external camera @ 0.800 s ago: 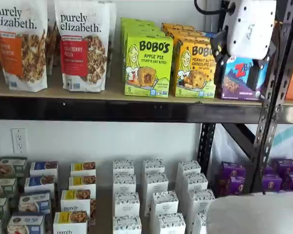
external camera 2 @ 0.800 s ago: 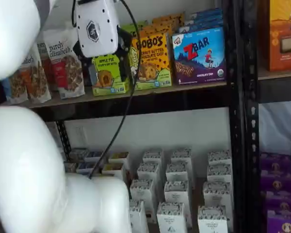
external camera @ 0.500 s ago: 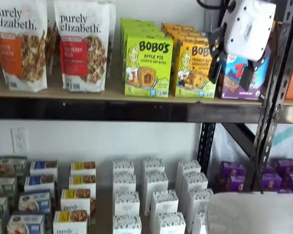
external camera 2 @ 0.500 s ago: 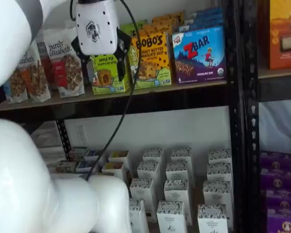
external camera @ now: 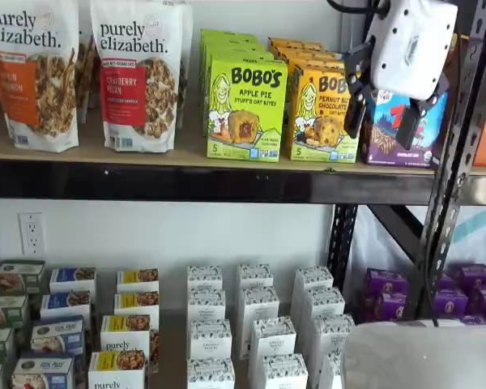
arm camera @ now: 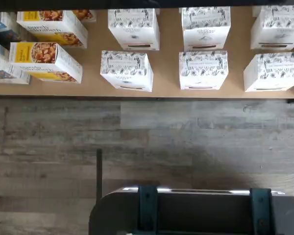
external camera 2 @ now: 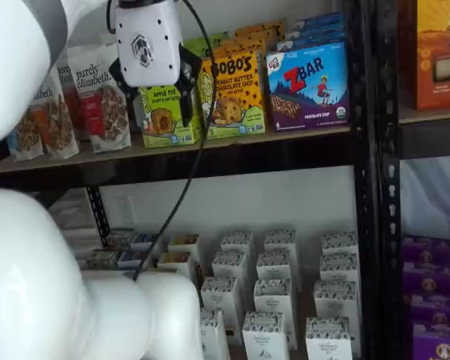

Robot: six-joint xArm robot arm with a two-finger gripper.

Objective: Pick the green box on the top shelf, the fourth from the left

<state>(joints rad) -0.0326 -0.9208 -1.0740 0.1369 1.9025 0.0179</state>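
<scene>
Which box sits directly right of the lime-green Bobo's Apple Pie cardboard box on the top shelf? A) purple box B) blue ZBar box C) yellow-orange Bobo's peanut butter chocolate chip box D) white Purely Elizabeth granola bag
C: in both shelf views the yellow-orange Bobo's peanut butter chocolate chip cardboard box stands immediately right of the lime-green Bobo's Apple Pie cardboard box on the tan wooden top shelf.

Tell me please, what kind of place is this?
Probably a mock grocery or stockroom: boxed snacks such as the green box stand in rows on the top shelf of a black metal rack, with more cartons below.
</scene>
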